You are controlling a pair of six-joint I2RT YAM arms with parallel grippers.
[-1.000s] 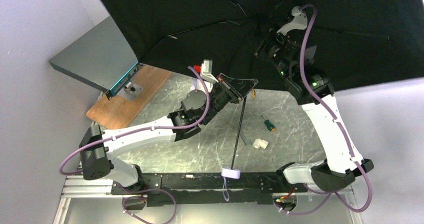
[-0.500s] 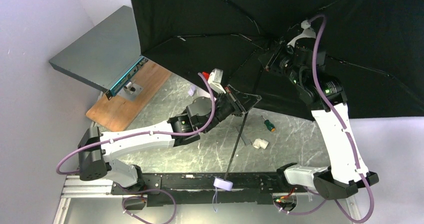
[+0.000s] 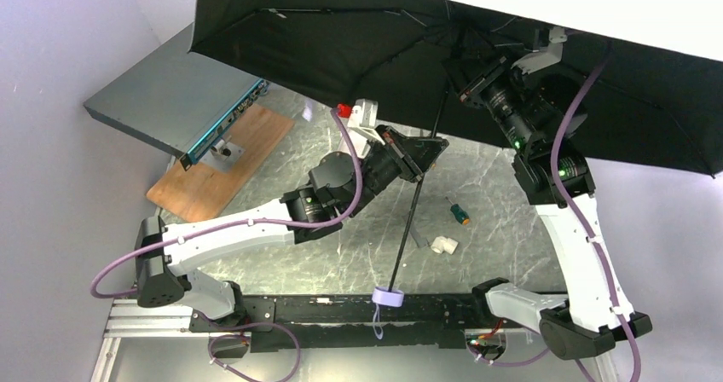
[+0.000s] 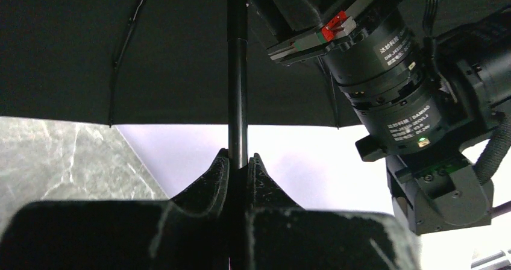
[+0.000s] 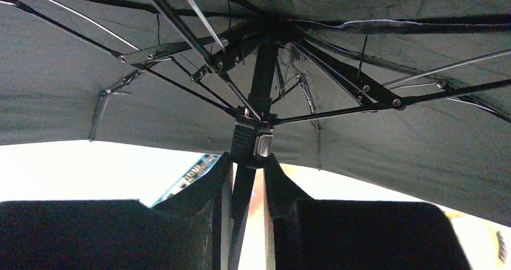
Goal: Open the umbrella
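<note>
The compact folding umbrella (image 3: 341, 49), pale on its outside and black underneath, stands open, its canopy (image 3: 281, 32) spread wide above the left hand (image 3: 422, 162). That left hand is closed tight on the thin black shaft (image 3: 407, 228), both fingers pressed against it in the left wrist view (image 4: 240, 161). Below the left hand the shaft slants down to the small lavender handle (image 3: 390, 297) with its wrist loop, hanging over the near edge of the grey marbled table (image 3: 503, 186). Above the left hand, the right hand (image 3: 452, 62) straddles the shaft just under the black runner (image 5: 252, 140); a sliver of light shows beside one finger, so whether it clamps cannot be told.
</note>
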